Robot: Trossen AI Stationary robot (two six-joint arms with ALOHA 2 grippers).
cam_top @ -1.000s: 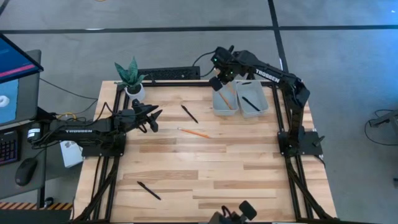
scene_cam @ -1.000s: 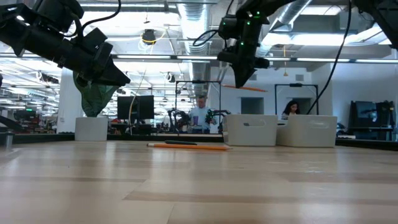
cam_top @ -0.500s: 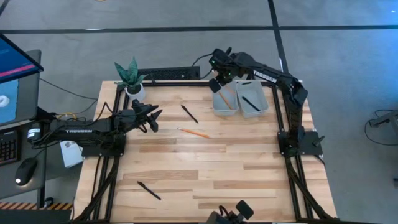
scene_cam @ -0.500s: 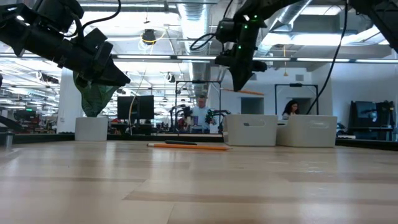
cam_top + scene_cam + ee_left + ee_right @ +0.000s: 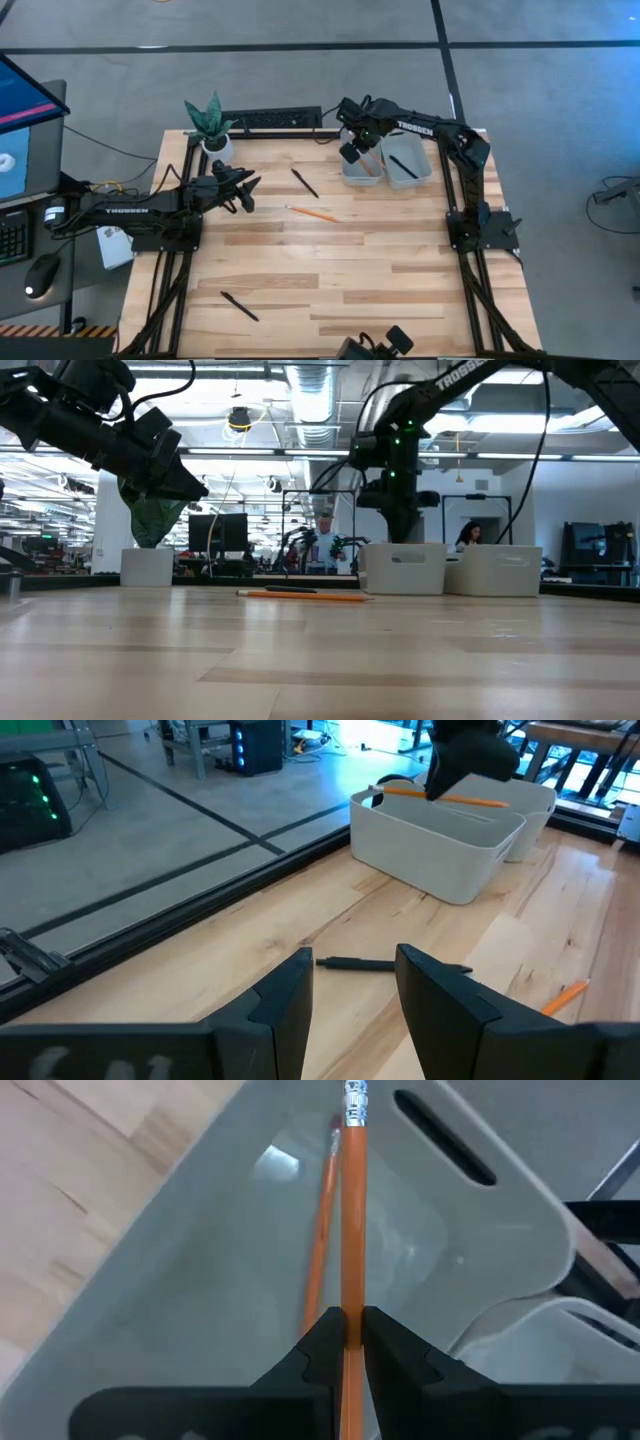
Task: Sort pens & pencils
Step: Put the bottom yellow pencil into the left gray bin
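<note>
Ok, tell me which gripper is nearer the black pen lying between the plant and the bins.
Left. The left gripper hovers high up, a clear gap to the left of that black pen, while the right gripper is over the bin, clamping an orange pencil.

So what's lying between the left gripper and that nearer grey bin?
Just one black pen on bare wood, ahead of the left gripper, short of the bin; left wrist view.

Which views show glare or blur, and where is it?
Low view: bright ceiling lights behind the arms leave the left end effector dark, almost a silhouette. Right wrist view: a pale glare patch lies on the bin floor beside the held pencil; the fingers look soft. Left wrist view: its own fingers are blurred.
</note>
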